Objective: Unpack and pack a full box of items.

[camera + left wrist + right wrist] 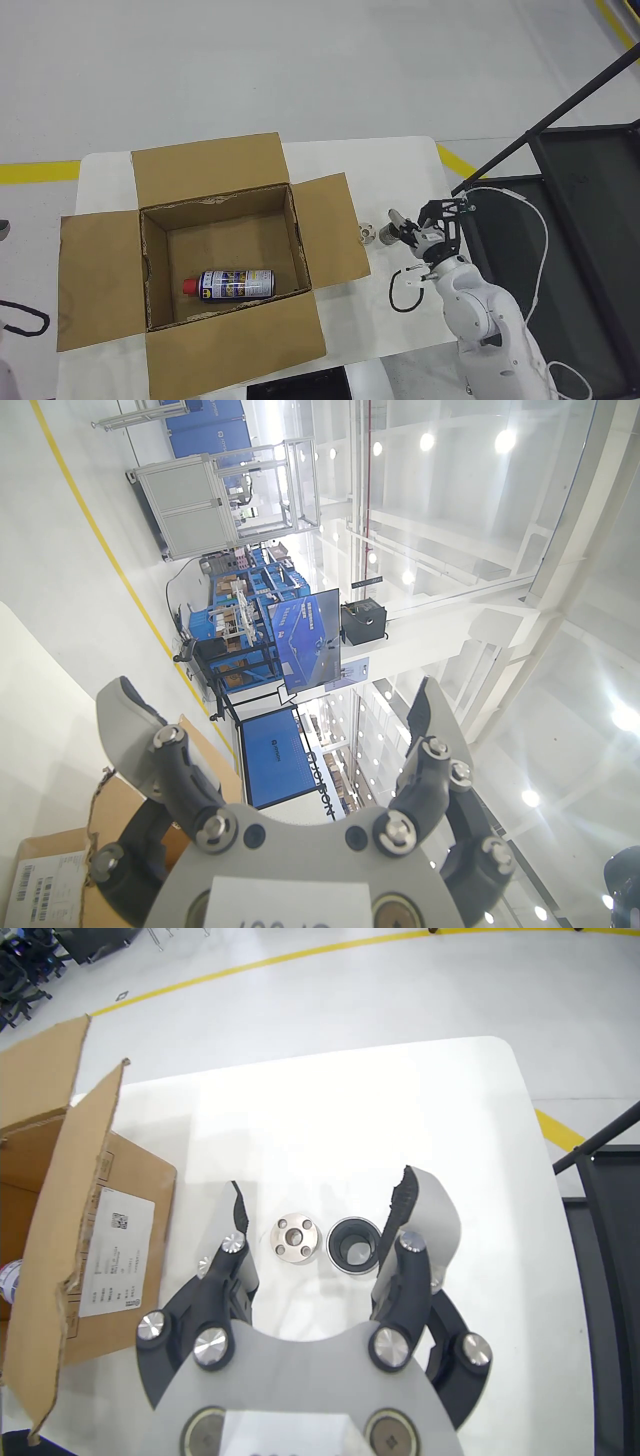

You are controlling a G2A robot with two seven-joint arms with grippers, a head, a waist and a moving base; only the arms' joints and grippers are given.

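Box (205, 168): opened on the table (400, 170), one spray can (235, 284) left inside. Flange (294, 1239) and ring (351, 1251) are laid outside, between the parted jaws of the right gripper (321, 1198); left gripper (274, 690) is held agape, empty. Unpacking is judged nearly done; repacking is outstanding.

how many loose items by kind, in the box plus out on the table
blue-labelled, red-capped spray can, lying in the open brown cardboard box: 1
round silver metal flange with bolt holes, on the white table: 1
dark ring-shaped sleeve with a silver rim, beside the flange: 1
total: 3
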